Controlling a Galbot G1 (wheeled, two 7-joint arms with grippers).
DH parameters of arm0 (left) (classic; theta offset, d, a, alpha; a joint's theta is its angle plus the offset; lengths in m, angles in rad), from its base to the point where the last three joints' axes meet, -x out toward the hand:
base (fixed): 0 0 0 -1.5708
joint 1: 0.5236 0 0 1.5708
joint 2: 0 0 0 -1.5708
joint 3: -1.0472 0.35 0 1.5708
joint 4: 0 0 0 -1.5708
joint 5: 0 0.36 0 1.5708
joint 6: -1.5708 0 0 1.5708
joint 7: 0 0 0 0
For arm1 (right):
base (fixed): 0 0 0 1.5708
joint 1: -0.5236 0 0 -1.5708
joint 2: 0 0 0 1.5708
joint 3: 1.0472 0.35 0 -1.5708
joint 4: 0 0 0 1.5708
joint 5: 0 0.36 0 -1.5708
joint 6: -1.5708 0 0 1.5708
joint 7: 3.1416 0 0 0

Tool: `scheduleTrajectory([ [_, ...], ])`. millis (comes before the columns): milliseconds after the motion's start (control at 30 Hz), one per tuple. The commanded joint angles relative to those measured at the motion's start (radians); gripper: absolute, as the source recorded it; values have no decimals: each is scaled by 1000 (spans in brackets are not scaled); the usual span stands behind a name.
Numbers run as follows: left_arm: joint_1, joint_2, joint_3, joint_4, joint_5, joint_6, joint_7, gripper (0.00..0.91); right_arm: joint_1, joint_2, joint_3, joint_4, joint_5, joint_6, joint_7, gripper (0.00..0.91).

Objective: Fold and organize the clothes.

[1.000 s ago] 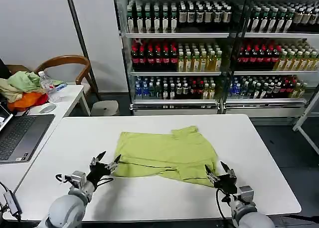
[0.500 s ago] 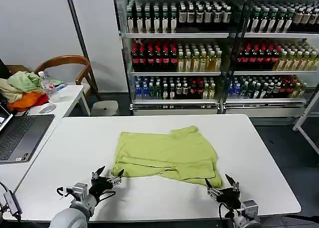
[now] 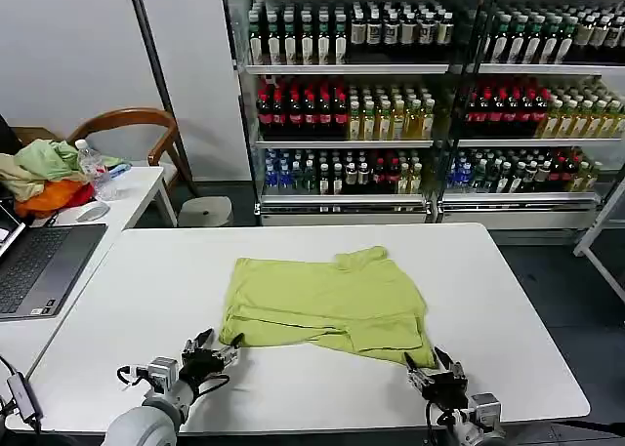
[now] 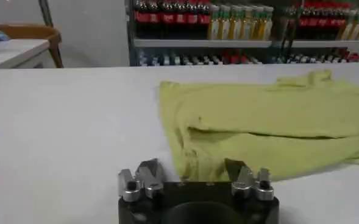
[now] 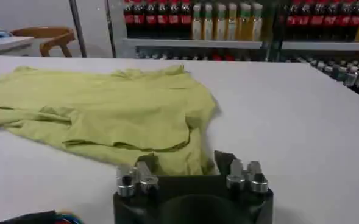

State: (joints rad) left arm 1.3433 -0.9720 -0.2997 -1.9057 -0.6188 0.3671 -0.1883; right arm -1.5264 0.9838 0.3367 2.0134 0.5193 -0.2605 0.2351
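Head view: lime yellow-green cotton T-shirt point(image 3: 327, 304), partly folded, lies mid white table point(image 3: 508, 300); left tool point(image 3: 212, 350) and right tool point(image 3: 437, 373) sit near its front corners. Left wrist view: left tool spread open, empty, shirt just beyond. Right wrist view: right tool likewise open, empty, by the hem.

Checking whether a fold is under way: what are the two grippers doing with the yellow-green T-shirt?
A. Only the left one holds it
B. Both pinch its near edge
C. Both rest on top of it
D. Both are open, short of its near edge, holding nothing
D: the left gripper and right gripper sit open at the near edge of the T-shirt, gripping no cloth.
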Motion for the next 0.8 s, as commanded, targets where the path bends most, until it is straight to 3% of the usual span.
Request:
scheduleTrajectory([
  [33,1,-8,7,1,2,7,0,50,7,3,-10,-6,4,-1,0,0],
  [467,3,-6,-9,-10,-10,6,-4,50,-6,-1,1,2,-2,-6,-1,0],
  [800,142,33,-76,-101,-37,-6,-3,50,-120,-26,56,85,-7,-8,-1,0],
])
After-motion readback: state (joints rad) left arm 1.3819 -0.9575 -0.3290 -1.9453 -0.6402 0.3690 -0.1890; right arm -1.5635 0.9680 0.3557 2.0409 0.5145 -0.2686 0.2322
